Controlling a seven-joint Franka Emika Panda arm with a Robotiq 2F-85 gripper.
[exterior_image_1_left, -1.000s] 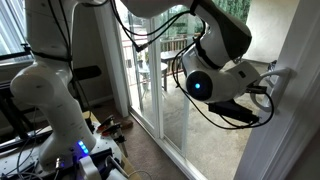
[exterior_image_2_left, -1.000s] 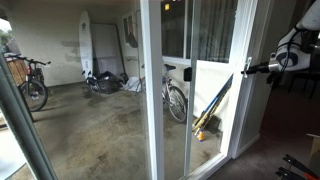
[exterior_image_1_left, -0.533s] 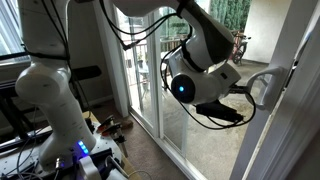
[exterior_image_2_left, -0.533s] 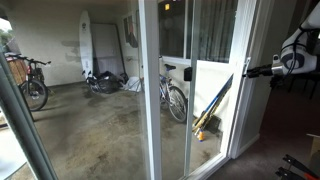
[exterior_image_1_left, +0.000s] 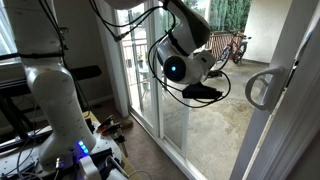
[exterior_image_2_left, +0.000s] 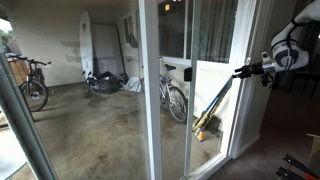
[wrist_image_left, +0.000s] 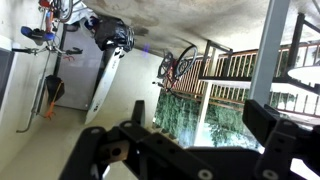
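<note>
We count one loop door handle (exterior_image_1_left: 262, 88) on one sliding glass door (exterior_image_2_left: 210, 110), plus two bicycles (exterior_image_2_left: 30, 85) and one surfboard (exterior_image_2_left: 87, 45) outside. The handle sits picture-right of the claw (exterior_image_1_left: 212, 92), apart from it with a clear gap. In the wrist view the claw is spread wide, gripping and touching nothing.

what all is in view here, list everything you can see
door handle: one, grey, loop on the door's edge, apart from the gripper
sliding door: one, white frame, glass panes
bicycles: two, one dark, one silver, out on the concrete, one far off, one just behind the glass
surfboard: one, white, leaning on the far wall
poles: count unclear, yellow and blue, leaning behind the glass
robot arm: one, white, indoors by the door
gripper: one, black, open, empty, in the air beside the handle
</note>
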